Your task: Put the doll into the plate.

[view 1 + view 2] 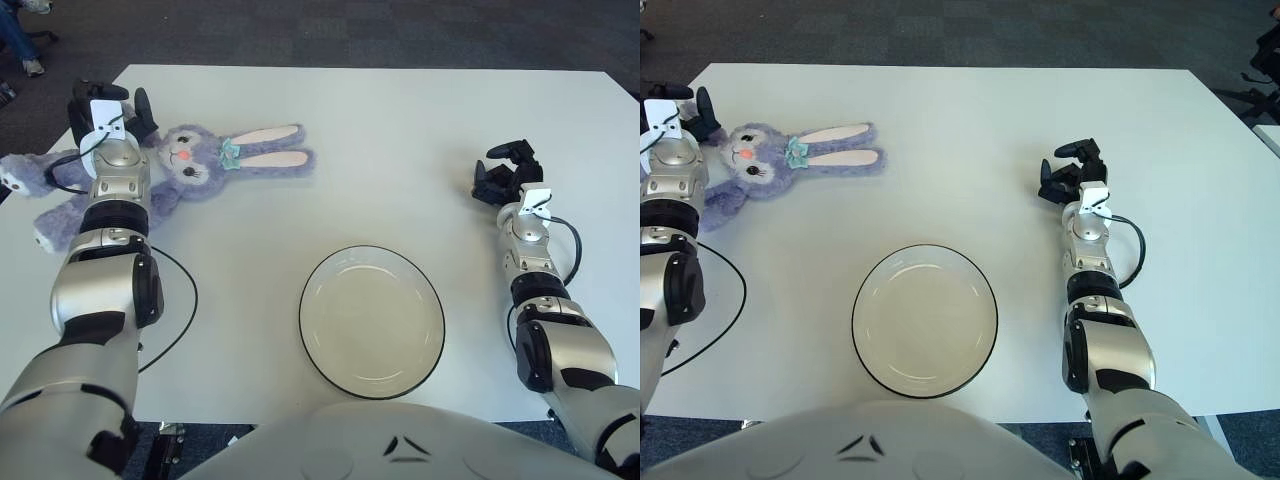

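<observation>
Left hand (103,103) at the doll's (190,165) body, fingers apart, grip unclear. Doll lies on surface (400,140), plate (371,320) well apart. Right hand (505,172) curled, empty.

Plush doll (195,165) — glossy plate (371,318), matt table (420,130)

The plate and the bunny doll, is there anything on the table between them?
Nothing: in the left eye view only bare white table shows between the plate and the doll. The left hand is at the doll's far side.
</observation>
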Tool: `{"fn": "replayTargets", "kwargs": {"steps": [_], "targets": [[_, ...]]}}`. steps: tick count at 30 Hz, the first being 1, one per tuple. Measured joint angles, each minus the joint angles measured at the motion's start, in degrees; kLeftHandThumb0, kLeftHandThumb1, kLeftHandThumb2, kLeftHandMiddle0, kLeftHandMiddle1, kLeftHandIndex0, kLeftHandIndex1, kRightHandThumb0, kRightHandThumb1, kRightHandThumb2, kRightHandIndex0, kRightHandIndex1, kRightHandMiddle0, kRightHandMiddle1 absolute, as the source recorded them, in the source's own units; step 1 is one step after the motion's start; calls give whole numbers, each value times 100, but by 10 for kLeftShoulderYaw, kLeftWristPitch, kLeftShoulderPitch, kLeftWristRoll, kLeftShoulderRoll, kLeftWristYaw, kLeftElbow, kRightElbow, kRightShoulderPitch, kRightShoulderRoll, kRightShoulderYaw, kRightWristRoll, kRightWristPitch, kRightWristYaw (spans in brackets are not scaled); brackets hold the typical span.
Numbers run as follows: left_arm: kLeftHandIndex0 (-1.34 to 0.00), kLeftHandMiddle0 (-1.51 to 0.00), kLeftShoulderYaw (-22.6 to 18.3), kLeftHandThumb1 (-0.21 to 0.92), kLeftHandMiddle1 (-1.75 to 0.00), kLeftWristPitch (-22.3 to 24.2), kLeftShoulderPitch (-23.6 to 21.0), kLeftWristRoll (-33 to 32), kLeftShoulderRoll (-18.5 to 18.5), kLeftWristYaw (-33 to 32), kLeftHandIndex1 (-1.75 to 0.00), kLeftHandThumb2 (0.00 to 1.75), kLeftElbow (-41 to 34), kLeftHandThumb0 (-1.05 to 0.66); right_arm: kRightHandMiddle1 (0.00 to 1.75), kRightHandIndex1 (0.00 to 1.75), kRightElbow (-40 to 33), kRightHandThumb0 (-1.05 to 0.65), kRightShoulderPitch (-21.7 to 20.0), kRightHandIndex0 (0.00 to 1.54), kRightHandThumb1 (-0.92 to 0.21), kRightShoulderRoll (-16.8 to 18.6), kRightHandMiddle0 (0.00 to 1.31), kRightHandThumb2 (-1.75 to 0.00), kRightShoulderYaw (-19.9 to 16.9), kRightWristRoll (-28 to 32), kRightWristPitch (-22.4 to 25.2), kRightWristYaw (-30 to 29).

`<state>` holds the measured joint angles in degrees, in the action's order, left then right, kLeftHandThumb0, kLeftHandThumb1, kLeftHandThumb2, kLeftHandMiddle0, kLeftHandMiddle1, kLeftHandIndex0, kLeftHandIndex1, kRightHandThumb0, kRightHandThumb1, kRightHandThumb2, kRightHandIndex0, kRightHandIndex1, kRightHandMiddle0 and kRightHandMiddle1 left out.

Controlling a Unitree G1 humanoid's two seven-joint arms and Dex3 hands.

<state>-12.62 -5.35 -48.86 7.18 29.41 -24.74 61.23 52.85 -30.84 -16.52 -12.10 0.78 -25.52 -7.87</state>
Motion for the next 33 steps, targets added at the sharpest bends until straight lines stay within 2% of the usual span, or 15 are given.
{"fn": "replayTargets", "kwargs": {"steps": [9, 22, 33], "targets": [[-42, -99, 1, 57, -175, -4, 2, -4, 0, 6, -175, 99, 9, -41, 174, 156, -6, -1, 4, 69, -37, -1, 32, -121, 0, 1, 3, 5], [-43, -105, 3, 55, -175, -31, 9, -13, -1, 22, -175, 102, 27, -41, 175, 156, -13, -1, 5, 69, -37, -1, 32, -121, -2, 3, 10, 10], [-43, -104, 10, 56, -175, -49, 5, -13, -7, 42, -175, 101, 41, -41, 175, 155, -17, -1, 7, 70, -37, -2, 32, -121, -4, 5, 16, 16]]}}
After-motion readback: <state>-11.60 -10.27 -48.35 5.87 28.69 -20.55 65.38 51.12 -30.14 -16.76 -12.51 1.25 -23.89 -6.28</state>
